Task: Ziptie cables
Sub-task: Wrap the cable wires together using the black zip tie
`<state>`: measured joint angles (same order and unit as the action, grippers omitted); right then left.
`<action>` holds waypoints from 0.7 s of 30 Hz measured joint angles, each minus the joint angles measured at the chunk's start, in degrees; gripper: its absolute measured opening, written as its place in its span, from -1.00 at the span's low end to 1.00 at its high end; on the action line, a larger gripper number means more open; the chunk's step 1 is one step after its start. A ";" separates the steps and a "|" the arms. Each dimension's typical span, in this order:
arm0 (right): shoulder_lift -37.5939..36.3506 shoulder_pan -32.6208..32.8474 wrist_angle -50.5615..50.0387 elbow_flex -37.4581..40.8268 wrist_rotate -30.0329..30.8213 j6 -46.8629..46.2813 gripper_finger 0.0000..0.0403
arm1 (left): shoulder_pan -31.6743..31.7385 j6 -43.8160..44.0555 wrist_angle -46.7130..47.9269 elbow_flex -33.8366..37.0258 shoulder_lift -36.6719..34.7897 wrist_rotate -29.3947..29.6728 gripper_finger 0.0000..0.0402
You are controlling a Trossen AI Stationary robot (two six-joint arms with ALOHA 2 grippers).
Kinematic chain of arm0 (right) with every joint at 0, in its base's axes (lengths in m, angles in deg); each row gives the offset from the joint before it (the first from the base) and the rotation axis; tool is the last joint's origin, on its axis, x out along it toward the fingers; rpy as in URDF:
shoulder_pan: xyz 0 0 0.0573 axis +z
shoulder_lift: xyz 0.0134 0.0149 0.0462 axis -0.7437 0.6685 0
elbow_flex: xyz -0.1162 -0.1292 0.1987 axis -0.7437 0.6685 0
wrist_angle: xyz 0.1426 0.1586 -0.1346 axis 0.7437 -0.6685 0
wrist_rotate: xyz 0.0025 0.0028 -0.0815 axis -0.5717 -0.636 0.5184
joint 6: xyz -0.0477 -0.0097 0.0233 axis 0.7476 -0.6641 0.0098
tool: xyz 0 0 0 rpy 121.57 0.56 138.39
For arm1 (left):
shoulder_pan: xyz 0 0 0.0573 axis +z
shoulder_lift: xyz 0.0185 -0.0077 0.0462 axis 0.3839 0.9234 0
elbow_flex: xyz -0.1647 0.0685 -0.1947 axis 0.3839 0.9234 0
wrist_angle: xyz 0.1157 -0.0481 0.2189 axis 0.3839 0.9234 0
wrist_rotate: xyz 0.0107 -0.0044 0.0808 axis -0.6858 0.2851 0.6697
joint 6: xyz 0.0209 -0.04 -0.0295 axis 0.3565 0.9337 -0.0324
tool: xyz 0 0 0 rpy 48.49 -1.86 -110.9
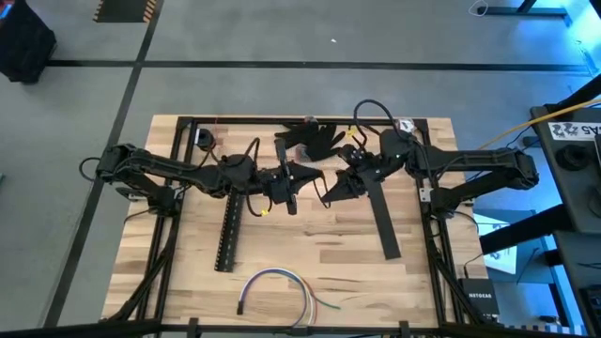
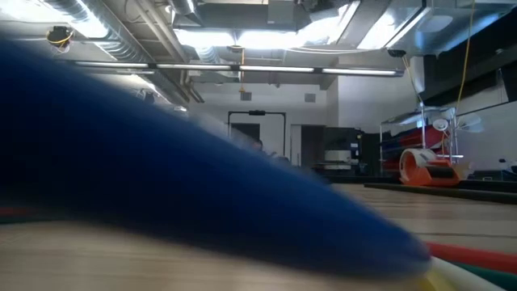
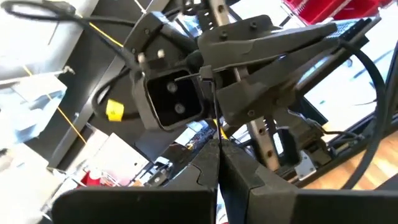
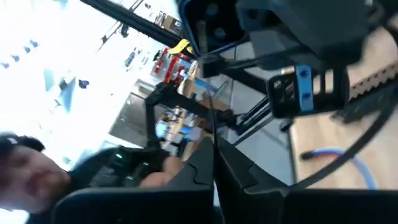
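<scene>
Grippers meet up high over the middle of the table, left gripper and right gripper nose to nose, both pressed together. Wrist views show a thin dark strip pinched between each pair of fingers, likely the ziptie, though its ends are hard to make out. Cables lie loose down at six o'clock near the front edge, well apart from both arms, bent in an arch: crown toward twelve, both ends toward six, long axis running nine to three. Slotted channel sits at eight o'clock. Risk, I'd say: strip slips or twists in the handover, or the loop closes with no cables inside, since the bundle sits far off
</scene>
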<state>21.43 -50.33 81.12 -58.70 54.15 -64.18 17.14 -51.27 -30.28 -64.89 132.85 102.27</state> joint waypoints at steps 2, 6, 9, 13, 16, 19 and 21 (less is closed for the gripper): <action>0.00 -0.53 0.00 0.00 -0.16 -3.12 -1.00 | -0.22 -1.27 0.00 0.00 0.00 0.00 -1.00; 0.00 -3.93 -0.11 0.00 -0.94 -8.00 -1.00 | -0.68 -3.32 0.29 0.00 0.00 0.74 -1.00; 0.00 -4.58 0.04 0.00 -2.01 -13.44 -1.00 | -1.22 -5.87 1.40 0.00 0.00 4.29 -1.00; -0.71 -4.44 0.16 -1.33 -4.11 -17.34 -1.00 | -2.05 -7.25 1.50 0.00 0.02 5.64 -1.00; -0.78 -5.98 0.00 -1.47 -6.20 -19.68 -1.00 | -2.19 -7.02 4.18 -0.02 0.00 7.58 -1.00; -0.57 -6.01 -0.42 -1.33 -7.66 -23.41 -1.00 | -2.09 -7.14 5.51 0.00 0.04 9.38 -1.00; -0.66 -5.98 0.00 -1.38 -7.94 -24.00 -1.00 | -2.08 -7.67 5.14 -0.02 0.02 9.39 -1.00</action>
<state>20.77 -56.31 81.11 -60.08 46.20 -88.18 15.06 -58.93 -25.14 -64.92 132.87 111.66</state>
